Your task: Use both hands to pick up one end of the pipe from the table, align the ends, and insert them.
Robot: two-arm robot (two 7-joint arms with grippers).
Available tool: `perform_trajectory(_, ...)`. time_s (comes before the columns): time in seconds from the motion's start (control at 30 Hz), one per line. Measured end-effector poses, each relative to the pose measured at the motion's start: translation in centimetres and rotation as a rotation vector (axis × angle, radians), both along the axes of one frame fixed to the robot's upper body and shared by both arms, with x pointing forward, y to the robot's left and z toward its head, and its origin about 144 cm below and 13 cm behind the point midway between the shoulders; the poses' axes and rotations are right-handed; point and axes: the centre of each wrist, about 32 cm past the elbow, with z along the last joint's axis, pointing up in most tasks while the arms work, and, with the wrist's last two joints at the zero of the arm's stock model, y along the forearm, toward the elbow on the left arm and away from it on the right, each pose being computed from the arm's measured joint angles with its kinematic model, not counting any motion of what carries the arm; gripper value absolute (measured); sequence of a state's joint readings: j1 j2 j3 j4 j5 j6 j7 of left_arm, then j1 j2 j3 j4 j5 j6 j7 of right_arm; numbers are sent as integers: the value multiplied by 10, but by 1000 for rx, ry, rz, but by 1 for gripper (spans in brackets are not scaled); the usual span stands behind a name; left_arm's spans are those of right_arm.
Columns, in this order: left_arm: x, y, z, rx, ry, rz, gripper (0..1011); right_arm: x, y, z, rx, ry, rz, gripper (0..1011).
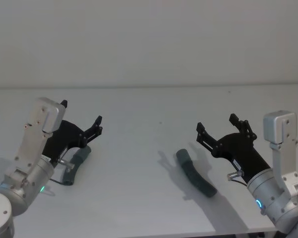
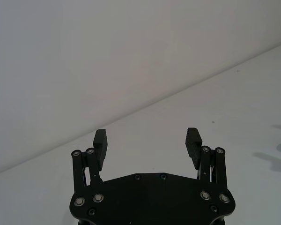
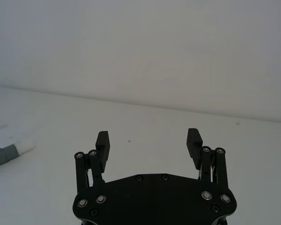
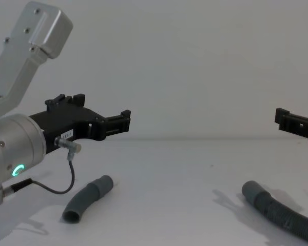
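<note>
Closest in is the black plastic two-fingered left gripper (image 4: 95,110) on its silver cylindrical wrist (image 4: 13,148). It hovers above the wide matte white table (image 1: 139,109), fingers spread wide with nothing between them. Just below it, flat on the table, lies the short curved smooth dark grey hose piece (image 4: 87,199), which the head view shows partly tucked under the gripper's body. Across the way, the black right gripper (image 1: 216,123) is up off the surface too, jaws parted and empty. The longer ribbed dark grey hose (image 1: 197,174) rests on the table just beside it, toward the middle, with its wider smooth cuff (image 1: 182,156) at the far end. The two pieces are well apart. The right wrist view catches a white tip (image 3: 24,147) on a grey tube end. That is probably the short piece's narrow end, though that sliver doesn't settle it.

So the pick-up is not yet begun. To do it well, each gripper should drop straight onto its own piece and close a little behind the mating end, leaving white tip and cuff free. Grip squarely across the width so the curved piece can't roll, lift both clear, then line the ends up face to face before pushing in.
</note>
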State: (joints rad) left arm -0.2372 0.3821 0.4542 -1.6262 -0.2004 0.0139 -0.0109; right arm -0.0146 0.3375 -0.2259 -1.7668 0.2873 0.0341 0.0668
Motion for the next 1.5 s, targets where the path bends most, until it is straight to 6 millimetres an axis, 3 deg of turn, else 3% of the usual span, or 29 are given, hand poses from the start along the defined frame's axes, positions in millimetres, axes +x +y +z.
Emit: perform_trajectory(1.5, 0, 0, 0, 0, 0, 0, 1001, 0, 0, 0, 0, 0, 0, 1000)
